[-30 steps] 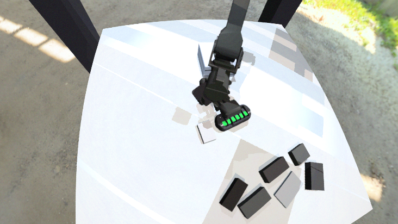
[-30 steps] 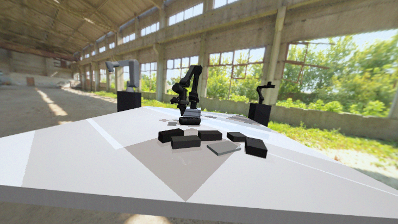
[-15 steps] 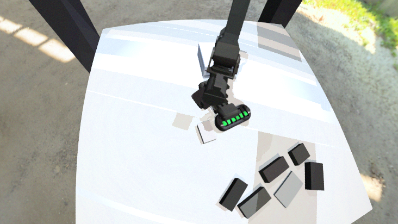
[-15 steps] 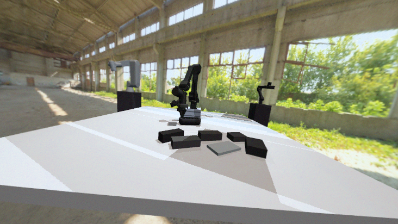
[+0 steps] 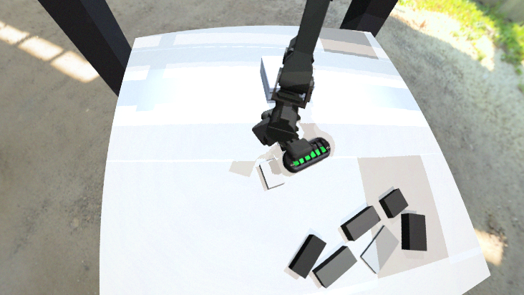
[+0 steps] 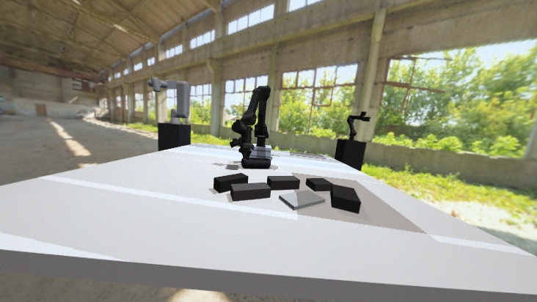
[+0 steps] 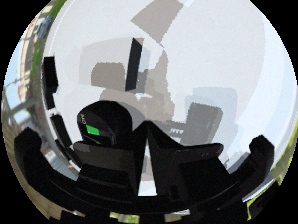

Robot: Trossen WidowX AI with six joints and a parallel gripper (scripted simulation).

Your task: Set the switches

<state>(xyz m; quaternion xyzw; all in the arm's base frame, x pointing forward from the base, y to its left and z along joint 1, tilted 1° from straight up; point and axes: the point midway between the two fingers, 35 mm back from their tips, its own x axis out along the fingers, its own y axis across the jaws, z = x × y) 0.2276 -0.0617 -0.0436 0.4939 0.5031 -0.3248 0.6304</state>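
The dark grey controller unit (image 5: 308, 164) (image 6: 255, 163) sits on its base on the bench, right of the small pale plate in the top view. A row of green switch ends (image 5: 312, 155) shows along its top; the dark ends are partly hidden by the gripper, so the switch settings cannot be read surely. In the wrist view one end of the unit (image 7: 105, 112) shows with a green patch and "ON" print, left of the fingertips. The underside label is hidden. My gripper (image 7: 147, 123) is shut with nothing between the fingers, low over the unit; whether it touches is unclear.
A small pale plate (image 5: 272, 175) (image 6: 232, 166) lies beside the unit. A pale box (image 5: 268, 74) (image 6: 260, 152) stands behind, under the arm. Several dark blocks (image 5: 360, 223) (image 6: 250, 192) and a grey flat plate (image 5: 381, 249) (image 6: 301, 199) lie toward the front right.
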